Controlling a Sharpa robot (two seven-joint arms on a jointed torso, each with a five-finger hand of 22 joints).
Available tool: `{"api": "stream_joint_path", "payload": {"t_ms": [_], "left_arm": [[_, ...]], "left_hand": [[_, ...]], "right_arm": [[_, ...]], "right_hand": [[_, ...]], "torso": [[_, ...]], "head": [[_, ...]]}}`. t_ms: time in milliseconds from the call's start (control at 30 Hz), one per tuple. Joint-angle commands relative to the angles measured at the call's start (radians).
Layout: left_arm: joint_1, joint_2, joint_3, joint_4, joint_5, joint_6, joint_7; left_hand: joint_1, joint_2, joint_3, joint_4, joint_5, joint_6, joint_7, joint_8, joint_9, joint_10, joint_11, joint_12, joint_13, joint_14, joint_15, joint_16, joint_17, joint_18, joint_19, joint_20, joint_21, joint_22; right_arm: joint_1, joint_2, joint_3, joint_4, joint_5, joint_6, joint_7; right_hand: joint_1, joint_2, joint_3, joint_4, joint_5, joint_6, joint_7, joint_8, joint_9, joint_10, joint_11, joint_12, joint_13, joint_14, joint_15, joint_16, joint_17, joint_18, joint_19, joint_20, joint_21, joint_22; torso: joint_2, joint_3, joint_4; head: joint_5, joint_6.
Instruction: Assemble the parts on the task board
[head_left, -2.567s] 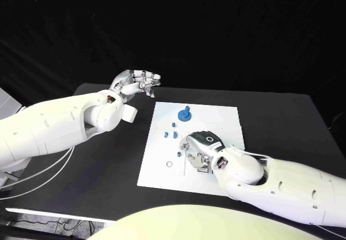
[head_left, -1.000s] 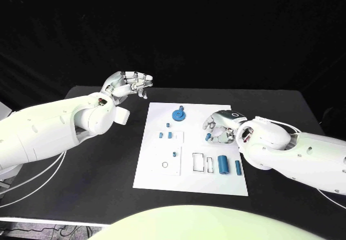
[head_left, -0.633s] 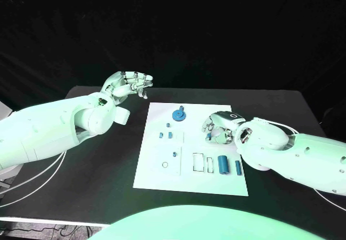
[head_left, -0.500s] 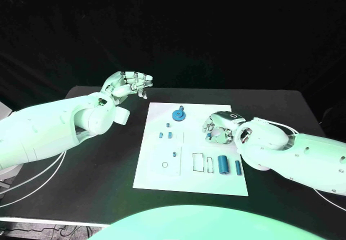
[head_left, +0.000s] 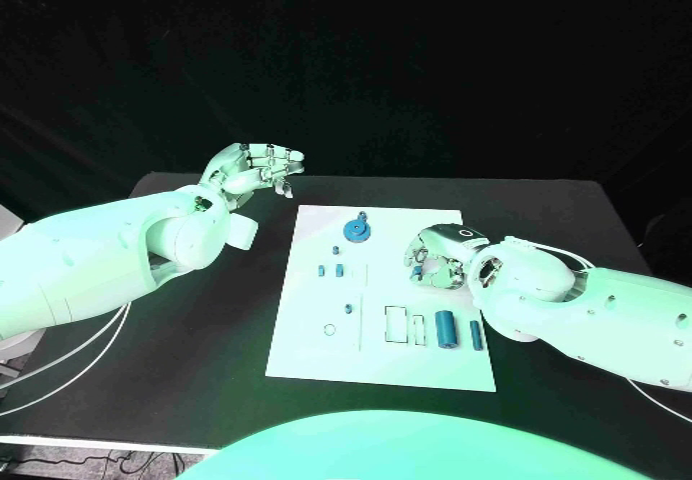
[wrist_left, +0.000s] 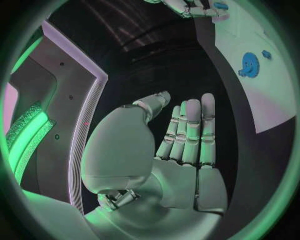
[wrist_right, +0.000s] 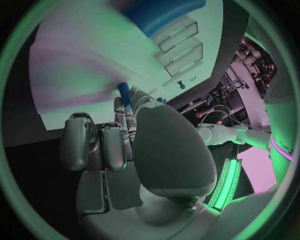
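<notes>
The white task board (head_left: 382, 300) lies in the middle of the black tabletop (head_left: 202, 330). The right robot hand (head_left: 437, 257) hovers over the board's right edge, fingers curled around a small blue peg (head_left: 417, 271) held upright above the board. The right wrist view shows what the head view hides: the peg (wrist_right: 124, 93) stands pinched between the fingertips (wrist_right: 119, 107), with outlined slots on the board (wrist_right: 81, 65) beyond it.

A blue gear (head_left: 356, 231) sits near the board's far end, two long blue cylinders (head_left: 447, 327) lie near its right edge, just nearside of the right robot hand, and small blue pieces (head_left: 330, 270) lie left of centre.

The left robot hand (head_left: 257, 168) is raised over the tabletop's far left part, well apart from the board, holding nothing. The left wrist view shows its fingers (wrist_left: 190, 132) straight and side by side, and the gear (wrist_left: 249, 64) in the distance.
</notes>
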Motion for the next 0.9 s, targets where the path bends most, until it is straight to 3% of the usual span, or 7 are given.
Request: {"api": "stream_joint_path", "payload": {"t_ms": [33,333,400,600,900], "left_arm": [[0.001,0.0,0.001,0.002,-0.002,0.013,0.003],[0.001,-0.001,0.001,0.002,-0.002,0.013,0.001],[0.001,-0.001,0.001,0.002,-0.002,0.013,0.001],[0.001,-0.002,0.001,0.002,-0.002,0.014,0.001],[0.001,-0.002,0.001,0.002,-0.002,0.013,0.0]], "left_hand": [[0.01,0.002,-0.005,0.002,0.004,-0.009,0.008,0.006,-0.001,-0.008,0.002,0.006,0.001,-0.005,0.003,0.004,-0.001,0.015,0.009,0.002,-0.006,-0.002],[0.01,0.004,-0.005,0.003,0.004,-0.009,0.008,0.007,-0.001,-0.009,0.002,0.007,0.001,-0.005,0.003,0.005,-0.001,0.015,0.009,0.002,-0.007,-0.002],[0.009,0.004,-0.005,0.003,0.004,-0.01,0.008,0.007,-0.001,-0.009,0.002,0.007,0.001,-0.005,0.004,0.005,-0.001,0.015,0.009,0.002,-0.007,-0.002],[0.009,0.004,-0.005,0.003,0.004,-0.01,0.008,0.007,-0.001,-0.009,0.002,0.007,0.001,-0.005,0.004,0.005,-0.001,0.015,0.009,0.002,-0.007,-0.002],[0.008,0.005,-0.005,0.005,0.004,-0.01,0.008,0.008,-0.002,-0.01,0.002,0.009,0.001,-0.005,0.004,0.005,-0.002,0.015,0.009,0.002,-0.007,-0.002]], "right_arm": [[-0.001,-0.001,0.0,0.004,-0.025,0.002,0.002],[-0.002,-0.004,0.0,0.01,-0.033,-0.006,-0.001],[-0.003,-0.005,0.0,0.011,-0.033,-0.008,-0.001],[-0.004,-0.005,0.0,0.015,-0.034,-0.014,0.002],[-0.005,-0.005,0.0,0.016,-0.044,-0.025,-0.005]], "right_hand": [[0.001,-0.007,0.008,0.0,0.006,0.01,0.001,0.005,-0.001,0.0,0.003,-0.006,-0.001,0.039,-0.006,0.004,0.002,-0.018,0.035,-0.004,0.003,0.153],[0.008,-0.006,0.062,-0.005,0.008,0.037,0.007,0.016,0.002,0.032,-0.004,-0.013,0.002,0.038,-0.011,0.004,0.001,-0.024,0.042,-0.006,0.038,0.166],[0.011,-0.008,0.11,-0.005,-0.045,0.048,0.009,0.019,0.003,0.05,-0.007,-0.021,0.003,0.038,-0.015,0.004,0.0,-0.026,0.045,-0.008,0.053,0.173],[0.002,-0.003,0.167,-0.014,-0.04,0.082,0.005,0.038,0.014,0.103,-0.018,-0.018,0.014,0.038,-0.022,0.003,0.0,-0.036,0.058,-0.014,0.114,0.194],[0.0,-0.006,0.205,-0.046,-0.045,0.098,0.0,0.05,0.027,0.151,-0.029,-0.021,0.029,0.039,-0.031,0.002,0.0,-0.047,0.07,-0.023,0.177,0.216]], "torso": [[0.0,-0.0003,-0.0005],[0.0,-0.0009,0.0007],[0.0,-0.0007,0.0005],[0.0,-0.0008,-0.0001],[0.0,-0.0006,0.0005]], "head": [[-0.001,0.0],[-0.003,0.0],[-0.004,0.0],[-0.005,0.0],[-0.008,0.0]]}}
